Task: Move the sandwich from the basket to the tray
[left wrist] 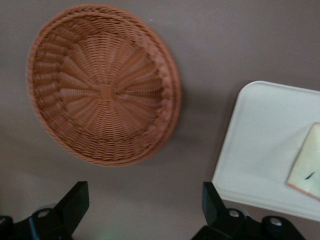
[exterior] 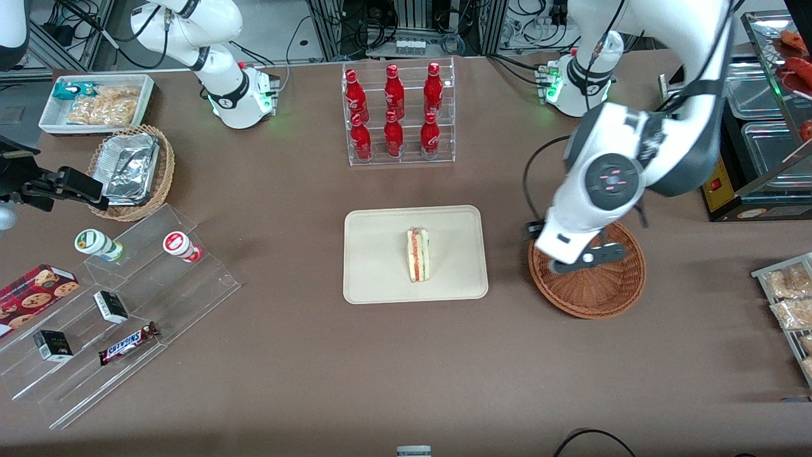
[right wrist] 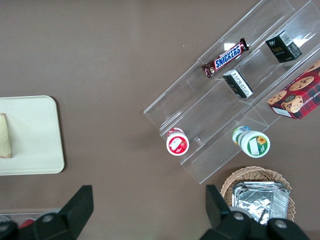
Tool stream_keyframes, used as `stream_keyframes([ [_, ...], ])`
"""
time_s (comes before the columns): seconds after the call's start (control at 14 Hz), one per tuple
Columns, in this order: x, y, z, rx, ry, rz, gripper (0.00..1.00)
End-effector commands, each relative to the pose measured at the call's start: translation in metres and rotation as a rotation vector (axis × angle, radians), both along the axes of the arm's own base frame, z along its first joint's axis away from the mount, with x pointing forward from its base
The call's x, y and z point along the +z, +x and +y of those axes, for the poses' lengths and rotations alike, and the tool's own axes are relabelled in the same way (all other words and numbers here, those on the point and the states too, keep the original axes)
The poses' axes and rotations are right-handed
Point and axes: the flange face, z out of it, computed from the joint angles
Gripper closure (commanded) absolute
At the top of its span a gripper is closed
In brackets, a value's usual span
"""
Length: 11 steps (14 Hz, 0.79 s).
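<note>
**Ana:** Beige tray right in the middle of the brown table, and look, the sandwich is lying on it, a touch toward the working arm's side of centre, its red, orange and green filling stripes facing up at the front camera.

**Ben:** And the gripper? It hangs over the reddish-brown wicker basket, above the basket's part that lies farther from the front camera. Nothing in it.

**Ana:** Fingers spread wide apart in the wrist view, bare table between them. The basket's woven bowl shows no contents at all there, and a corner of the tray with an edge of pale bread sits just beside it.

**Ben:** So basket and tray are near each other but apart, a strip of table between the two.

**Ana:** Farther from the camera than the tray stands a clear rack of red bottles, six of them upright in two rows.

**Ben:** Toward the parked arm's end: a lighter wicker basket with foil containers, a white bin of snack bags, and a stepped clear display carrying a Snickers bar, two small cups, little dark boxes and a cookie box.

**Ana:** More bagged snacks at the working arm's edge.
</note>
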Motion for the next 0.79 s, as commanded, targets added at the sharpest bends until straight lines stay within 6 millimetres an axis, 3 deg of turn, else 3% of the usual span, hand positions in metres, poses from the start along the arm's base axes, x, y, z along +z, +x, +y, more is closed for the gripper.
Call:
stream_keyframes([
  [0.0, 0.027, -0.027, 0.041, -0.058, -0.021, 0.030, 0.00],
  [0.14, 0.049, -0.035, 0.062, -0.098, -0.033, 0.041, 0.00],
  [0.29, 0.071, -0.040, 0.098, -0.131, -0.053, 0.059, 0.00],
  [0.71, 0.139, -0.047, 0.169, -0.233, -0.155, 0.017, 0.00],
])
